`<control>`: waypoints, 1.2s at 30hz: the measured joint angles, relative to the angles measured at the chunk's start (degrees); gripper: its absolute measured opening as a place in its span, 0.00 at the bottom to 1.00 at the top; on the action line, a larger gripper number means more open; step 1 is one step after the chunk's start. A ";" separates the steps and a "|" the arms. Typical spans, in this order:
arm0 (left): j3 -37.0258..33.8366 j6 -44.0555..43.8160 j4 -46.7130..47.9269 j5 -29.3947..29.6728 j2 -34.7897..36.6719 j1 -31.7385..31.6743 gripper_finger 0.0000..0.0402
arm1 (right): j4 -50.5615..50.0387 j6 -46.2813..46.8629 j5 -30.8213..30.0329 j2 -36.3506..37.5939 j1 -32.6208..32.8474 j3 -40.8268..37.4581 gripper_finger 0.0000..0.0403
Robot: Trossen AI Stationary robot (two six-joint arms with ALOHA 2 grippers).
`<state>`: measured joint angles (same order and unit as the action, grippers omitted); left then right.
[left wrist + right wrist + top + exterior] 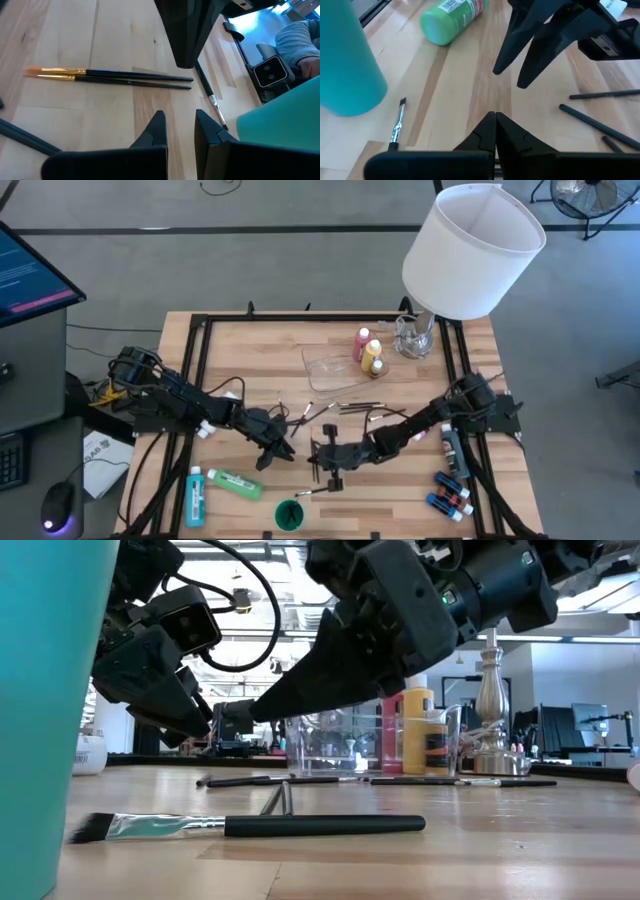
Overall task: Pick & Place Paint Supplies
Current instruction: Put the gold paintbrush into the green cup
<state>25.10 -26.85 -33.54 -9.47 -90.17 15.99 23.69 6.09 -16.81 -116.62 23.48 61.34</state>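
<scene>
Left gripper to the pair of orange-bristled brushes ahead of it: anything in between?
Nothing visible. Only bare table lies between the left gripper and the two brushes. The right gripper hangs just beyond their handle ends, not in the path.

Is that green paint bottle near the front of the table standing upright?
No: in the high view the green paint bottle lies on its side on the wooden table, next to a blue bottle that is also lying down.

Pale wooden table [250,350] with visible grain, matt dark brush handle [320,826], glossy green plastic bottle [451,20].
</scene>
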 joint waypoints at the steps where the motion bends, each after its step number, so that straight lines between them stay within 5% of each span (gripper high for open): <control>1: 0.00 0.00 0.00 0.00 0.00 0.00 0.00 | -0.02 0.00 -0.61 0.00 0.20 0.00 0.00; 12: 0.00 0.00 -0.14 0.00 0.00 0.00 0.00 | -0.18 -0.76 -3.22 -6.79 2.40 4.60 0.00; 36: 0.00 0.02 -0.48 0.00 0.00 0.00 0.00 | -16.59 6.00 -5.15 -6.95 2.17 6.95 0.00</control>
<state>25.10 -26.83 -34.02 -9.47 -90.17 15.99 7.10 12.09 -21.96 -123.57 25.65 68.29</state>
